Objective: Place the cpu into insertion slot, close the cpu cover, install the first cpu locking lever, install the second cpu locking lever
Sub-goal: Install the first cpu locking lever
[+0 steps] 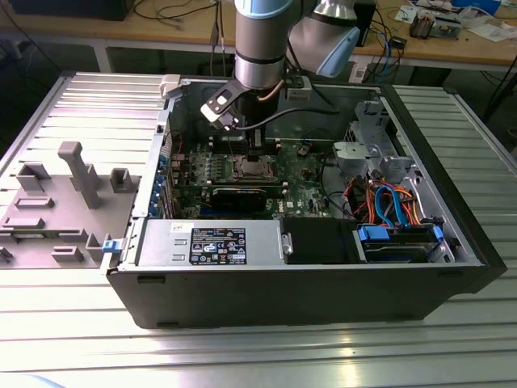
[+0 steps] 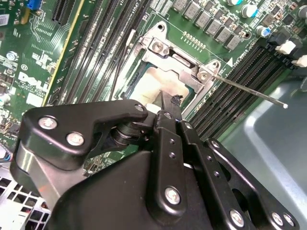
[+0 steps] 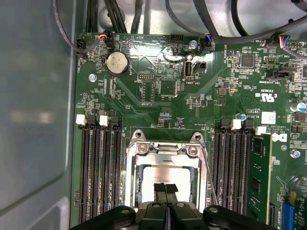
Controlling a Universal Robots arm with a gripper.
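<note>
Over the cpu (image 3: 163, 174), hand (image 3: 166, 187) pinched between memory slots (image 3: 98, 167).

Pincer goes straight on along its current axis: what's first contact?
Most likely the cpu, its silver top showing through the cpu cover window; the pincer points at it. Gap unclear.

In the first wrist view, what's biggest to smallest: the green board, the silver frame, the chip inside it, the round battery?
Largest to smallest:
1. green board
2. cpu cover, the silver frame
3. cpu, partly hidden by the gripper
4. round battery, clearly smallest
</note>
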